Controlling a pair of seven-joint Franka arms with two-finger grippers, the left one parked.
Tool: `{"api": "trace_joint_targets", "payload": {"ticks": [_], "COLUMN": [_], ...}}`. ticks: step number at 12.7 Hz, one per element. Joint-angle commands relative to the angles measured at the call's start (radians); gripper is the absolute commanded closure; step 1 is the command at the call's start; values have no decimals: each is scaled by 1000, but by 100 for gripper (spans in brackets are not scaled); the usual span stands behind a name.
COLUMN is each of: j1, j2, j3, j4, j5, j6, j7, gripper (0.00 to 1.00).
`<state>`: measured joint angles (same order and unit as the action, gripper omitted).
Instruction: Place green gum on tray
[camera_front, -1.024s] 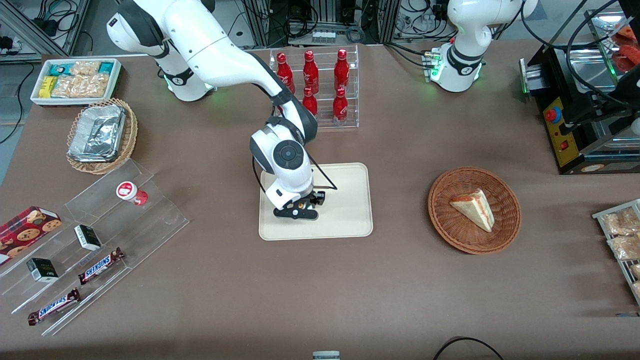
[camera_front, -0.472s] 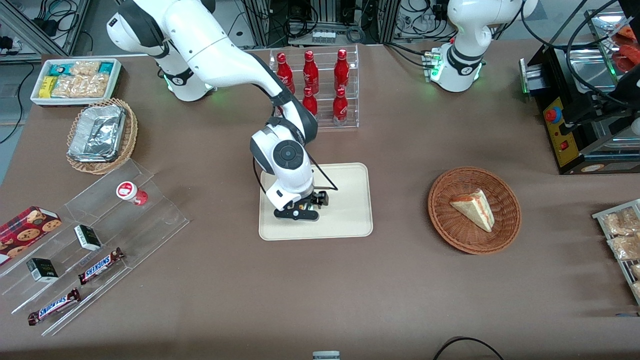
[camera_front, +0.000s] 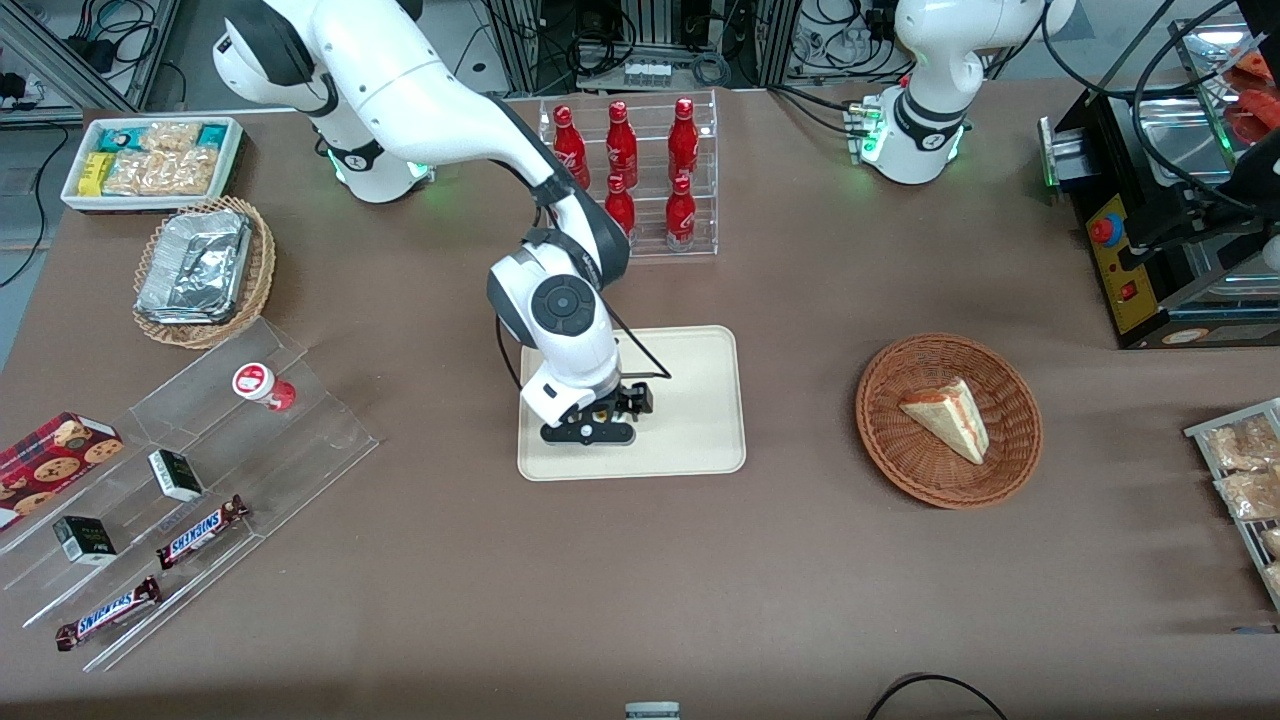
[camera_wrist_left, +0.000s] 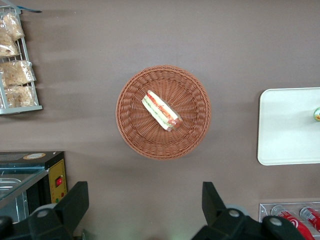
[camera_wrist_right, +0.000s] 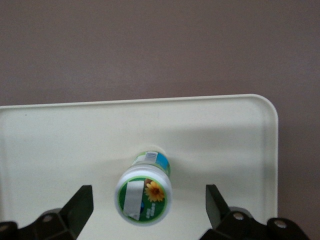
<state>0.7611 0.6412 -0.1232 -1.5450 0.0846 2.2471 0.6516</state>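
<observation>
The small white cylindrical canister of green gum, with its green-rimmed round lid carrying a white patch and an orange flower mark, stands upright on the large flat cream-beige rectangular tray with rounded corners and a low raised rim. The right arm's black two-finger gripper hangs directly above the canister, spread wide, with one black fingertip at about nine o'clock from the lid and its partner at about three o'clock; both stand well apart from the canister and hold nothing. In the front view the gripper is over the part of the tray toward the working arm's end, and the arm's wrist hides the canister. The left wrist view catches a sliver of the gum at the picture's edge, on the tray. On the brown table, at roughly three o'clock from the tray as the front camera sees it, sits a round brown wicker basket holding a wedge of sandwich, clearly separate from the tray.
</observation>
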Motion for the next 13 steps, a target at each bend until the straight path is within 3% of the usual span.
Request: {"api": "trace_joint_targets", "payload": {"ticks": [1,13], "j1": [-51,-327], "j2": [-66,-257], "j3": [4,0], "j4": [-1,-41], "j5": [26,15], "j6": [-108,-431], "j7": [-119,-644], "gripper": [0,0]}}
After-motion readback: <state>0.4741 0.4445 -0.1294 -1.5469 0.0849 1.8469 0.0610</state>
